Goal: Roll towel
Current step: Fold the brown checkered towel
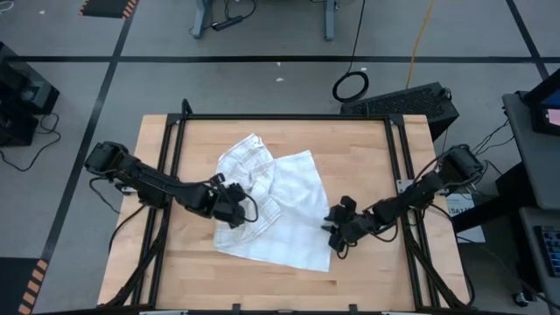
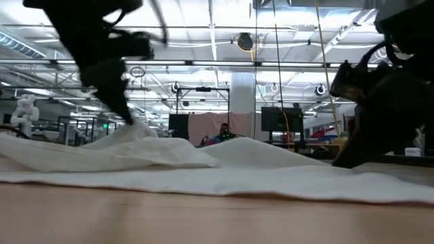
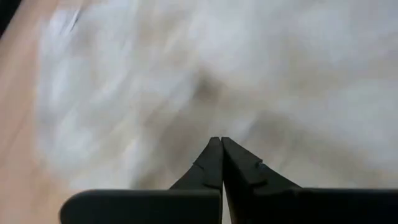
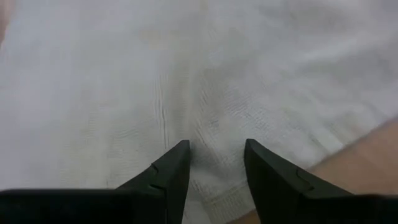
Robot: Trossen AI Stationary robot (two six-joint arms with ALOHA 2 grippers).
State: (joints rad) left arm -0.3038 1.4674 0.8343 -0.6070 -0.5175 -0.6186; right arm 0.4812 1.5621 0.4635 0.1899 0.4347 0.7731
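towel (image 3: 186, 81) blurred, right tool (image 2: 339, 163) tips visible

2 dark jointed arms (image 1: 153, 182), black cables, tapered matte-black jaws.

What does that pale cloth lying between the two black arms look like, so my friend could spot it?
Start at the light wooden table inside its black frame. In its middle, between the shut left gripper and the open right gripper, lies the thin white cloth towel, wrinkled, its far part folded over. It is the only soft, pale thing among dark metal.
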